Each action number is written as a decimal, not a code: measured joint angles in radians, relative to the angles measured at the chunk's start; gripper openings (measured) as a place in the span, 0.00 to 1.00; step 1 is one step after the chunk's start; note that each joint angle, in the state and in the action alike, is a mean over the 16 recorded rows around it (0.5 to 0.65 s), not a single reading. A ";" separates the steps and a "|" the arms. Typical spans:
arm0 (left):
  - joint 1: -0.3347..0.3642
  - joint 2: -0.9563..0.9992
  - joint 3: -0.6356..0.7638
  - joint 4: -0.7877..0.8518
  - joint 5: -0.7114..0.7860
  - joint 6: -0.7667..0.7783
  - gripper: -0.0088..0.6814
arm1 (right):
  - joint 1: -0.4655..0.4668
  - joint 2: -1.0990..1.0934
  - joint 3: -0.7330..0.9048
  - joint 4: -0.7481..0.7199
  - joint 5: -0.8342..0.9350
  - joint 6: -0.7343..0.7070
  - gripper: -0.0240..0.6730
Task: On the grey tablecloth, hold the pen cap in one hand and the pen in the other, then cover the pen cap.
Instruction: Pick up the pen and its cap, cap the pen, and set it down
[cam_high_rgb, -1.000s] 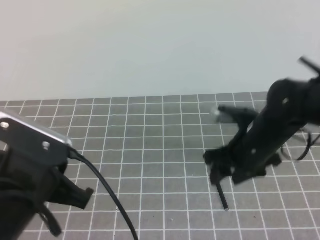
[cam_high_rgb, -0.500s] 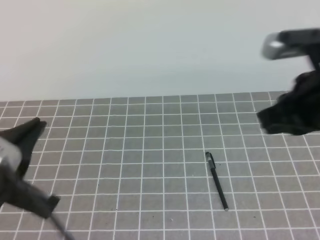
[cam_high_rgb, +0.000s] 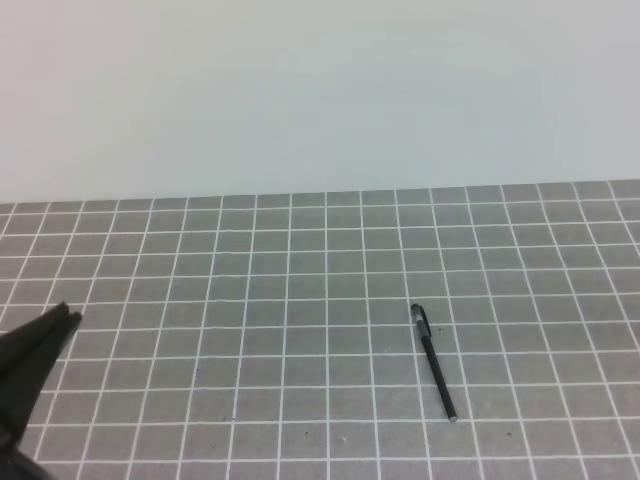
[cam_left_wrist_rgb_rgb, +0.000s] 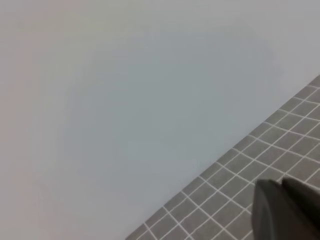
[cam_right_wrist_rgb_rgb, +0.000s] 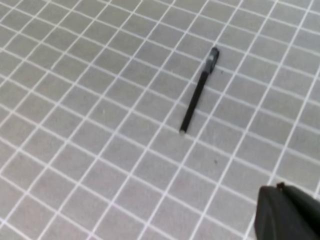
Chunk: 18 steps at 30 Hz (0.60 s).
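step: capping looks done | slim black pen lies on grey gridded tablecloth | my left gripper closed, empty | right gripper closed, empty | next: none, I judge

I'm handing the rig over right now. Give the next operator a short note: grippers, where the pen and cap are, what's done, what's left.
Left gripper: shut, empty, at the lower left edge of the high view.
Right gripper: shut, empty, out of the high view; its wrist camera looks down on the pen.
Pen: lying flat on the grey tablecloth, right of centre, touched by neither gripper. A thicker section at its far end looks like the pen cap fitted on.
Done: capping, apparently.
Left: confirm the cap is seated; no loose cap is visible.
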 joint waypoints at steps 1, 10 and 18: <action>0.000 -0.008 0.006 0.000 -0.001 0.000 0.01 | 0.000 -0.038 0.038 0.000 -0.009 -0.002 0.04; 0.000 -0.046 0.060 0.000 0.008 -0.003 0.01 | 0.000 -0.329 0.281 -0.020 -0.017 0.002 0.04; 0.000 -0.051 0.088 0.000 0.020 -0.005 0.01 | 0.000 -0.454 0.363 -0.045 0.024 0.010 0.04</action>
